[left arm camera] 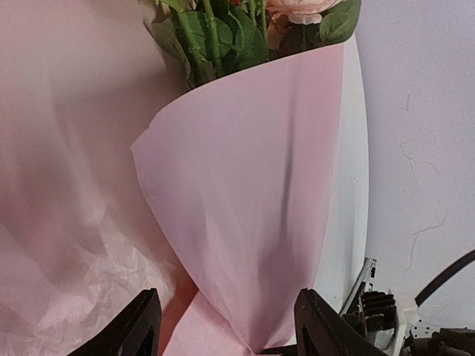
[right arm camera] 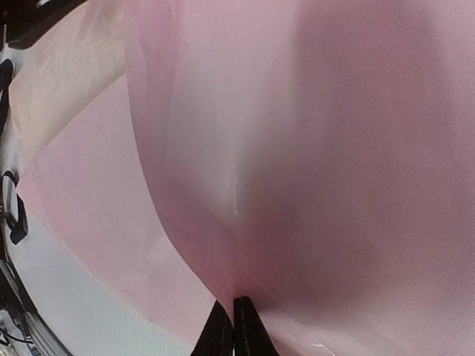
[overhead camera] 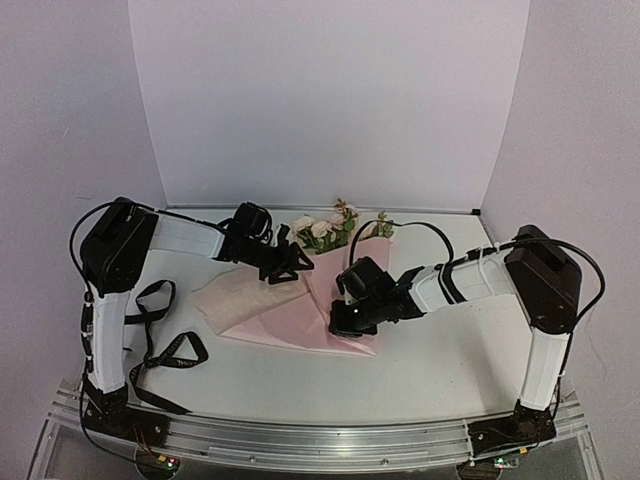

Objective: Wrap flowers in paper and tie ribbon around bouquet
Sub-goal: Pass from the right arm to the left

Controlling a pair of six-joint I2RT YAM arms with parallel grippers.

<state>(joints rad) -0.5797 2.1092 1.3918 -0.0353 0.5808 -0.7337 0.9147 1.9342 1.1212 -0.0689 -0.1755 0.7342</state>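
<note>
The flowers (overhead camera: 325, 228) lie at the back centre with pink and cream blooms and green leaves, and their stems (left arm camera: 215, 37) run under the paper (overhead camera: 290, 318). One flap of the paper (left arm camera: 252, 222) is folded over the stems into a cone. My left gripper (overhead camera: 288, 262) stands open just left of the cone. Its fingers (left arm camera: 141, 330) straddle the flap's lower point without touching it. My right gripper (overhead camera: 345, 318) is shut on the paper (right arm camera: 297, 148) and pinches the fold at its tip (right arm camera: 234, 315). The black ribbon (overhead camera: 148, 340) lies looped on the table at the left.
A cream crinkled sheet (overhead camera: 235, 295) lies under the pink paper's left edge. White walls close the back and both sides. A cable loops from the right arm to its gripper. The metal rail (overhead camera: 320, 440) runs along the near edge.
</note>
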